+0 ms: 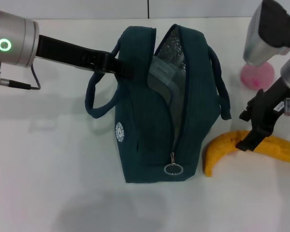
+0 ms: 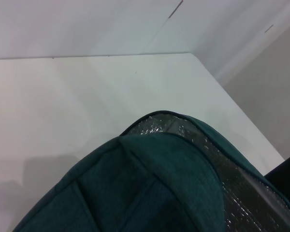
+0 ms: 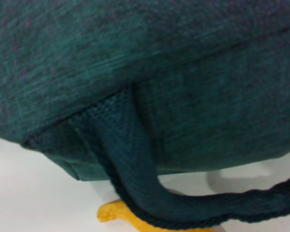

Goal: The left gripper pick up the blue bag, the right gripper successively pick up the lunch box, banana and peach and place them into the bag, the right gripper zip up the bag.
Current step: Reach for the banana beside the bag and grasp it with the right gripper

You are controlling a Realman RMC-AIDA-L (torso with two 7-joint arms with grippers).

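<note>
Bag [image 1: 145, 125] stands on the white table [image 1: 48, 193], in the middle, w/ its top zip open. It looks dark blue-green. Shiny silver lining [image 1: 176, 46] shows inside the gap, and a grey box shape, prob the lunch box [image 1: 162, 77], sits inside the bag. Zip pull w/ a round ring [image 1: 173, 169] hangs at the near end of the zip.

Left gripper [image 1: 117, 66] comes in from the left side and is shut tight on the bag's left wall near the top, right by the left handle [image 1: 97, 99]. Left wrist view shows the bag's top edge and lining up close, w/ bare table behind.

Banana [image 1: 241, 147] lies on the table just beside the bag on the right. Right gripper [image 1: 255, 130] is low over the banana, its dark tip touching or almost touching it. Its jaws are wide apart. Right wrist view is filled by the bag's side and the right handle, w/ one yellow banana end peeking under.

Peach [image 1: 257, 75] sits on the table farther back on the right, partly hidden behind the right arm, pink and round.
</note>
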